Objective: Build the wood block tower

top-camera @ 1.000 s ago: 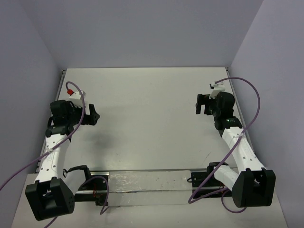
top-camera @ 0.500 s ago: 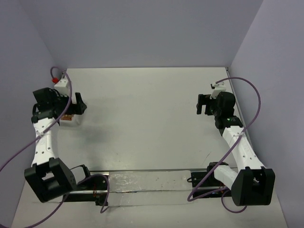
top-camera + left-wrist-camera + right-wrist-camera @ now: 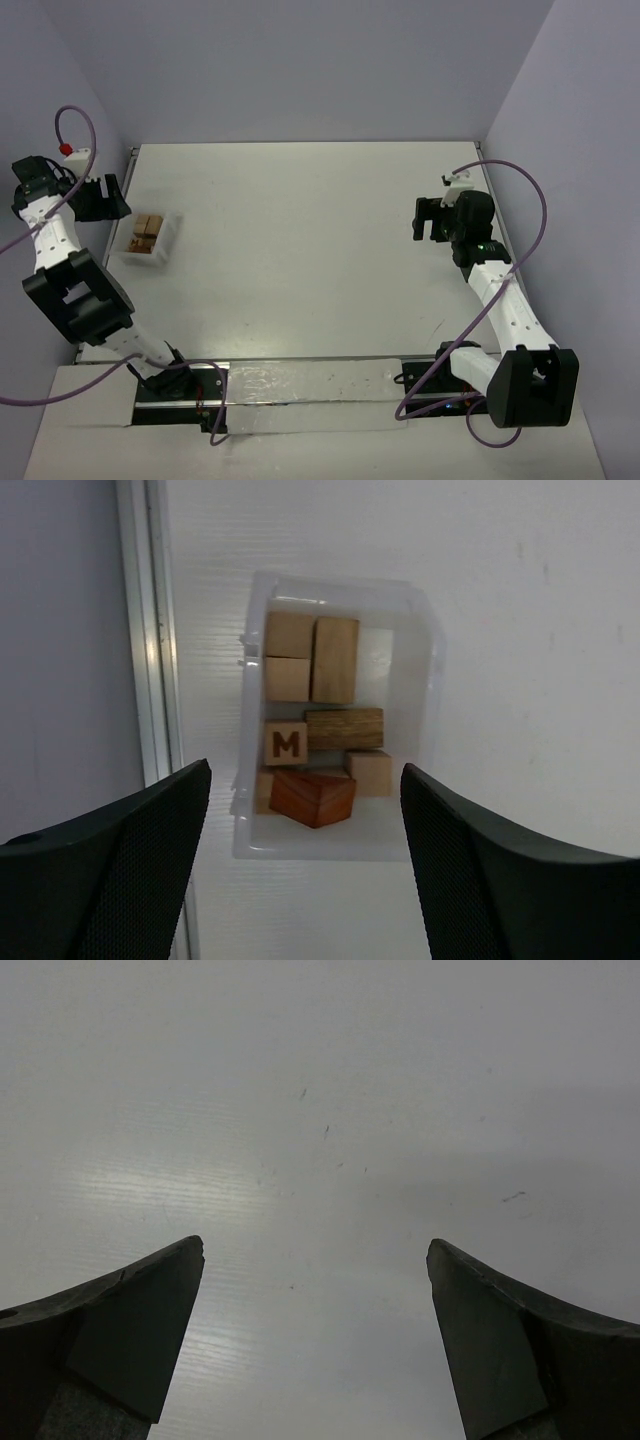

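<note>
Left gripper [image 3: 305,775] and right gripper [image 3: 315,1245] stand with jaws spread and empty, while the wood blocks [image 3: 335,660], packed in a clear tub [image 3: 430,680], appear light, rigid and smooth, best pinched across opposite flat faces.

Clear box [image 3: 340,583] on white table [image 3: 300,250]

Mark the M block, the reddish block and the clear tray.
M block [image 3: 286,744]: left wrist view, lettered face.
reddish block [image 3: 312,796]: left wrist view, top face.
clear tray [image 3: 385,670]: left wrist view, bare floor.
</note>
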Available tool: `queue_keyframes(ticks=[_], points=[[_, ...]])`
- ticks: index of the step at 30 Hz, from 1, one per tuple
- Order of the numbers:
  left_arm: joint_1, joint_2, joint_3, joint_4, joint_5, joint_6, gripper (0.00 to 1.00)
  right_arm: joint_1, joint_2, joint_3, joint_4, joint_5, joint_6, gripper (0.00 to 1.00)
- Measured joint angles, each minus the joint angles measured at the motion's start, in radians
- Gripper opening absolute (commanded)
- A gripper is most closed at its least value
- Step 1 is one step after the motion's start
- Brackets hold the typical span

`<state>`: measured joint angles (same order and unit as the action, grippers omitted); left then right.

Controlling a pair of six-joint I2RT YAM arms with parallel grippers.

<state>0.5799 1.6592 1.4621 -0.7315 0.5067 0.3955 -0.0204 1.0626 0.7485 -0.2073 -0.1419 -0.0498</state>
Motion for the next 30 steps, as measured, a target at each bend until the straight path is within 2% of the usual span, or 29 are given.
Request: queue_keyframes(ticks=[15, 24, 30], points=[[-0.003, 0.281, 0.209, -0.079, -0.161, 0.116, 0.68, 0.000, 0.032, 0.035, -0.028, -0.022, 0.001, 1.00], [-0.047, 0.355, 0.248, -0.155, -0.204, 0.176, 0.64, 0.000, 0.051, 0.043, -0.048, -0.026, 0.001, 1.00], [-0.062, 0.370, 0.257, -0.175, -0.210, 0.192, 0.54, 0.000, 0.061, 0.052, -0.050, -0.026, 0.001, 1.00]])
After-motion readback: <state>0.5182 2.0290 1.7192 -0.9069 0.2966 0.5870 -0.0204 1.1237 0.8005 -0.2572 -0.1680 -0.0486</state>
